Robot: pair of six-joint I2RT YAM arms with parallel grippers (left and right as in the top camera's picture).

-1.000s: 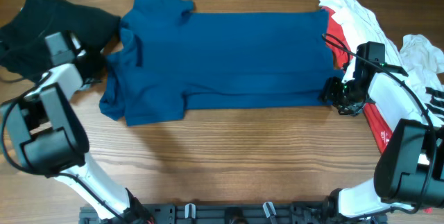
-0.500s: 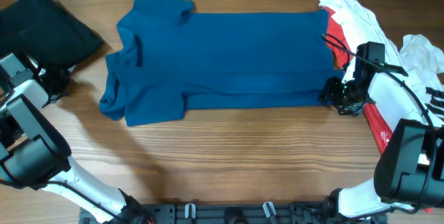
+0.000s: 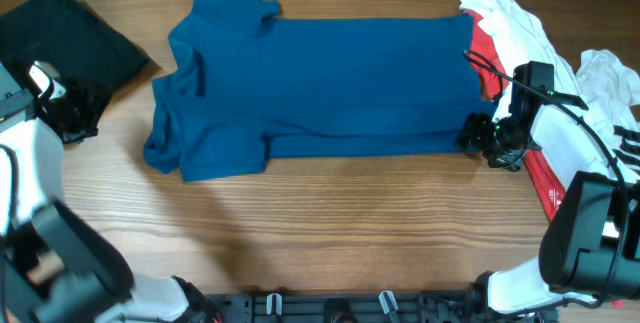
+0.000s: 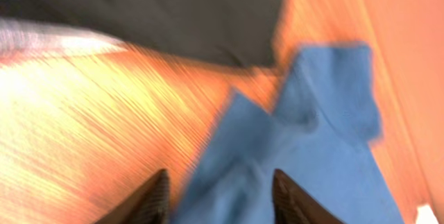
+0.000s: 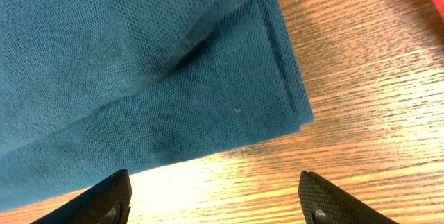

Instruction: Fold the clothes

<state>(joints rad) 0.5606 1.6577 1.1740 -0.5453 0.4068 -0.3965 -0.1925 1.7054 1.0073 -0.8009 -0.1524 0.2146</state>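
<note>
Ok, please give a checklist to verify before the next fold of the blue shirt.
1. Deep-blue knit polo shirt lies spread on the wooden table: ok.
2. Right gripper open over its hem corner: ok.
3. Left gripper open and empty: ok.
4. Left gripper at the shirt: not ok, it is beside the black cloth garment.
5. Red and white cloth pile clear of the shirt: not ok.

Wooden table (image 3: 330, 233) with blue polo (image 3: 340, 83), black garment (image 3: 70, 43), red-white heap (image 3: 505, 18)
</note>
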